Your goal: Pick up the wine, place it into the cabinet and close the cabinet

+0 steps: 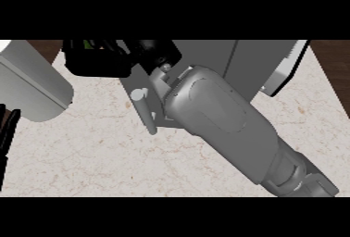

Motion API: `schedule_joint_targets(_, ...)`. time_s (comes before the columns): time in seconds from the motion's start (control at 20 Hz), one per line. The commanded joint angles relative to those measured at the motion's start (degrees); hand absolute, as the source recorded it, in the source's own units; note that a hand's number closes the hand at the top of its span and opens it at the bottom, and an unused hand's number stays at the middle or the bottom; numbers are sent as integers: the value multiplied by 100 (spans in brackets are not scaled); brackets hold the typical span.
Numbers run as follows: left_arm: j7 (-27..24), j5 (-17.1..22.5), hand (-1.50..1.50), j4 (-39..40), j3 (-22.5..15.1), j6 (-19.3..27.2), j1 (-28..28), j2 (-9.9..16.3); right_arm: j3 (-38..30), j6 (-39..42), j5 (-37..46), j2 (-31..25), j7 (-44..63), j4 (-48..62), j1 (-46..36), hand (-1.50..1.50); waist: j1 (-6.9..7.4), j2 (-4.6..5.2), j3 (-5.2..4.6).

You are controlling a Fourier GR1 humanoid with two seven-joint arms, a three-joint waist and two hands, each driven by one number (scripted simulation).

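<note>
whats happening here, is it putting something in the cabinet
The right robot hand is stretched far up to the grey cabinet, its forearm covering part of the view. A black shape with a bit of green, perhaps the wine, sits beside it. The left robot hand rests at the left edge.

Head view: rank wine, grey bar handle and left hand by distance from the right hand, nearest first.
1. wine: green sliver right at the right hand, top left.
2. grey bar handle: below it, centre.
3. left hand: at the left edge.
</note>
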Motion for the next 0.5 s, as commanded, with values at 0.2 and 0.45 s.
schedule_joint_targets(0.2, 82, -129, -150, -80, -77, 53, -83, -74, -308, 246, 345, -653, -625, 1128, 169, 150, -4, 252, 26)
schedule_joint_targets(0.45, 55, -91, -150, 96, -60, -116, -139, -128, -442, 248, 315, -589, -540, 1149, -74, 150, -13, 234, 19)
